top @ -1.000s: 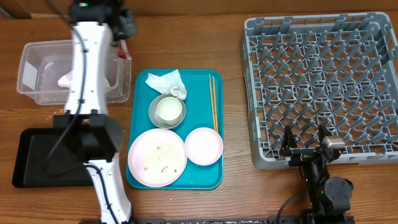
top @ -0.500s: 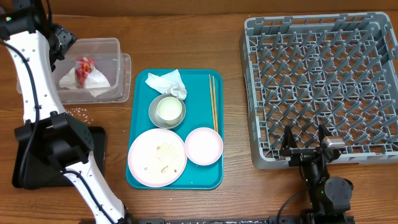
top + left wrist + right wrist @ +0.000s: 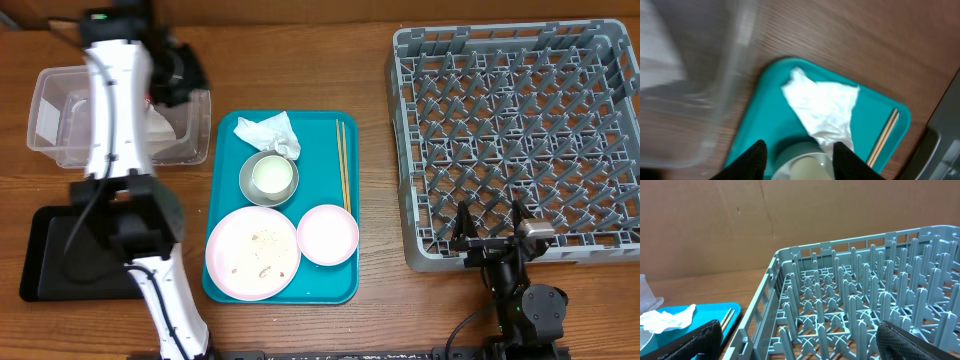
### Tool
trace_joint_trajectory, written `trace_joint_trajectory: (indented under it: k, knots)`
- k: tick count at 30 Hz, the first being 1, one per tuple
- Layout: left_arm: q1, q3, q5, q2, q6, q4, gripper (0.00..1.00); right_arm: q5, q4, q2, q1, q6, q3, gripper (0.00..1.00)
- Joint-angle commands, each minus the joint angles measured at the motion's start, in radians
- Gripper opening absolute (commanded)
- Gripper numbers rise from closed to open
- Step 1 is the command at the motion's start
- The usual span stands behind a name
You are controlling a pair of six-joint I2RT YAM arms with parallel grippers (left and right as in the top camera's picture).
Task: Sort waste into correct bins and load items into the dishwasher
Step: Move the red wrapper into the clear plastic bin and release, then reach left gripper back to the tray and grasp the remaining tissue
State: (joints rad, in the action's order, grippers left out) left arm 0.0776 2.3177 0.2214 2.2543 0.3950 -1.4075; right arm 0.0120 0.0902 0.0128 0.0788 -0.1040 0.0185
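Rack (image 3: 515,140) sits right of the tray (image 3: 320,135). The tub (image 3: 60,115) at left holds something white, perhaps paper. Plate (image 3: 252,253), napkin (image 3: 268,133) and chopsticks (image 3: 343,165) lie on the tray. Left gripper (image 3: 800,150) is partly open and empty above the napkin. Right gripper (image 3: 797,330) is wide, by the rack.

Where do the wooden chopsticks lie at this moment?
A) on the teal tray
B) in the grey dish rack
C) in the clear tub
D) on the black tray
A: the overhead view shows the chopsticks lying on the teal tray, beside the bowl, on the side nearer the dish rack.
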Motion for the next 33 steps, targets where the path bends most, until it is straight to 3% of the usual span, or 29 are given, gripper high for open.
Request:
trace_joint_trajectory:
  k: [1,10,19,24,33]
  knots:
    - [-0.102,-0.122,-0.047,0.004,0.019,0.051,0.52,0.010,-0.007,-0.010,-0.003,0.004,-0.010,1.00]
    - [-0.204,-0.295,-0.129,0.008,0.150,0.222,0.54,0.010,-0.007,-0.010,-0.003,0.004,-0.010,1.00]
    - [-0.203,-0.376,-0.204,0.014,0.303,0.243,0.57,0.010,-0.007,-0.010,-0.003,0.004,-0.010,1.00]
    - [-0.203,-0.453,-0.206,0.015,0.302,0.304,0.63,0.010,-0.007,-0.010,-0.003,0.004,-0.010,1.00]
    - [-0.203,-0.500,-0.206,0.015,0.255,0.400,0.63,0.010,-0.007,-0.010,-0.003,0.004,-0.010,1.00]
